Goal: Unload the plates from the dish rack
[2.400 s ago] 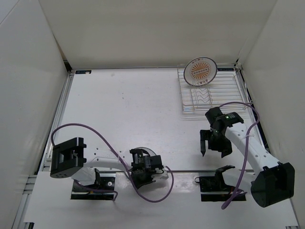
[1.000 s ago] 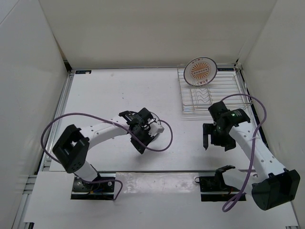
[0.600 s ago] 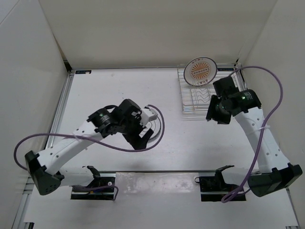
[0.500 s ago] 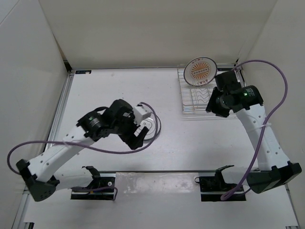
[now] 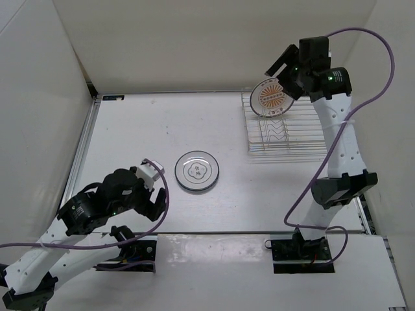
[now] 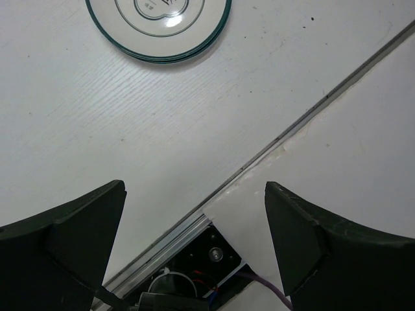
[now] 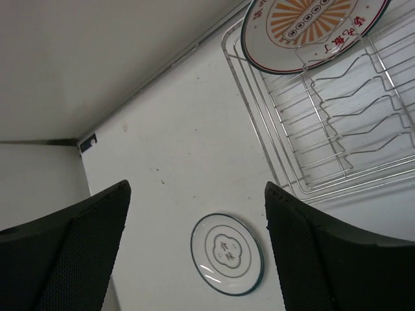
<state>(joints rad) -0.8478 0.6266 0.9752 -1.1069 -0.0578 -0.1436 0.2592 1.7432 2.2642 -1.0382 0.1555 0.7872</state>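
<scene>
A white plate with a dark rim and a scalloped centre mark [image 5: 198, 171] lies flat mid-table; a second rim shows just under it in the left wrist view [image 6: 159, 26]. My left gripper [image 5: 150, 206] hangs open and empty near the table's front edge, well short of that plate. In the back slot of the wire dish rack [image 5: 285, 133] an orange sunburst plate [image 5: 273, 97] stands upright. High over the rack's back end, my right gripper [image 5: 283, 74] is open and empty above the sunburst plate [image 7: 311, 29]; the rack's front slots [image 7: 343, 123] hold nothing.
White walls close in the table at the back and both sides. A metal strip [image 6: 311, 110] and a raised white board [image 6: 350, 175] run along the front edge. Purple cables [image 5: 363, 45] trail from both arms.
My left gripper has let go of the dark-rimmed plate on the table, opened, and pulled back toward the front left. The right arm has risen from the rack's front to above the sunburst plate.
</scene>
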